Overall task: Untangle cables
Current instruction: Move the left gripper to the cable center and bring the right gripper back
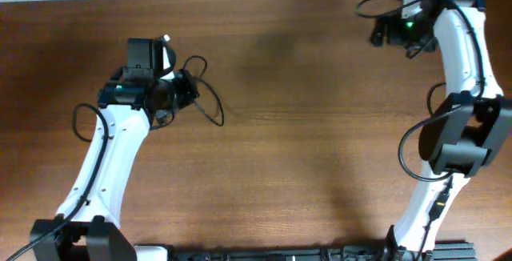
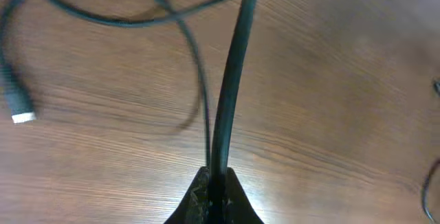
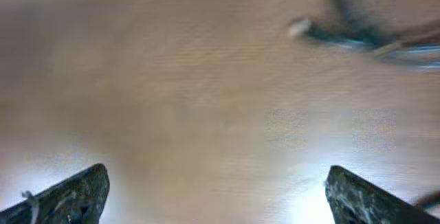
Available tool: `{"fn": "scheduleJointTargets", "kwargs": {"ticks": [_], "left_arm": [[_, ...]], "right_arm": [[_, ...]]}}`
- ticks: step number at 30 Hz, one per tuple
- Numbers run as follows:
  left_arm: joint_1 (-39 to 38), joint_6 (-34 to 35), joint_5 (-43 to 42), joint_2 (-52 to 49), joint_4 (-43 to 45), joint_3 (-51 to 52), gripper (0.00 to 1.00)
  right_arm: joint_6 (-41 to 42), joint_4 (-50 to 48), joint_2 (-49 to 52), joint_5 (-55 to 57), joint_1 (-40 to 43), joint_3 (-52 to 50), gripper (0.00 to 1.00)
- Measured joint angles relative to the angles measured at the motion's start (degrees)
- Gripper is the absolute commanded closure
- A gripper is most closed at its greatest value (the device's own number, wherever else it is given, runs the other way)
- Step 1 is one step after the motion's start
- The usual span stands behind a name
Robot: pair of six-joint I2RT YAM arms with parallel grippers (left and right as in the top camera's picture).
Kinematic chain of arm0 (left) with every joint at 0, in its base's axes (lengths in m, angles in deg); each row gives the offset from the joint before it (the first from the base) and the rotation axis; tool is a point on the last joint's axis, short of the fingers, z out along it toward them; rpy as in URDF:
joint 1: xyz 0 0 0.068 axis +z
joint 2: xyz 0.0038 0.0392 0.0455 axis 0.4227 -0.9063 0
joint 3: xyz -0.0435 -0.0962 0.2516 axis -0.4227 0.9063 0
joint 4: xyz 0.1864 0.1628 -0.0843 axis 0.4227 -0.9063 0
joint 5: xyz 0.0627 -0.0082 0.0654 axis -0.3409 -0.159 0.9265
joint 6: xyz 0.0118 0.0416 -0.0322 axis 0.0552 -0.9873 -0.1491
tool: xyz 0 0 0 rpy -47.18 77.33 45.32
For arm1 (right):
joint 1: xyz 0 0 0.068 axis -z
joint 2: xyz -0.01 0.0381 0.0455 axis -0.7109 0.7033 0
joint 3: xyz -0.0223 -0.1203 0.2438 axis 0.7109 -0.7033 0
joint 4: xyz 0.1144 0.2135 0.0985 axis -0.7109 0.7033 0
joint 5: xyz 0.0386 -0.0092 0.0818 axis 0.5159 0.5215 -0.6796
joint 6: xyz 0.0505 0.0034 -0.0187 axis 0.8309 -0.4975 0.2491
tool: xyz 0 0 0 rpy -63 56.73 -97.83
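Wood-grain table, shown at the separating step. Thin black cables are seen loosely looped at left-centre. One strand is pinched between the pressed-together jaws of the left gripper, and a plug end lies flat nearby. A blurred cord is seen ahead of the right gripper, spread wide and empty, far right. Letting go of the held strand is judged necessary next.
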Motion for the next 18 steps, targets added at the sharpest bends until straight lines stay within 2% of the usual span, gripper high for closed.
{"fn": "scheduleJointTargets", "kwargs": {"ticks": [3,5,10,12,14,15,18], "left_arm": [[-5.2,0.0,-0.8,0.0,2.6,0.0,1.00],[-11.1,0.0,-1.1,0.0,7.3,0.2,1.00],[-28.8,0.0,-1.9,-1.6,29.7,0.5,1.00],[-35.2,0.0,-2.3,-1.8,33.3,0.3,1.00],[-37.6,-0.7,-1.5,-1.8,31.0,0.0,1.00],[-37.5,-1.0,0.8,-1.8,26.8,-0.2,1.00],[-34.9,-1.3,12.5,-1.8,14.2,-0.6,0.97]], "right_arm": [[0.2,5.3,-1.0,-6.7,0.2,0.0,0.06],[-0.1,7.5,-3.5,-8.5,0.6,0.0,0.06],[-0.4,8.7,-13.4,-8.7,0.7,0.0,0.06],[-0.4,9.0,-15.0,-6.6,0.8,0.1,0.06],[-0.3,9.6,-15.1,-5.5,1.2,0.1,0.06],[-0.3,10.0,-15.1,-5.0,1.5,0.1,0.06],[-0.3,10.4,-15.1,-4.7,1.8,0.1,0.06]]}}
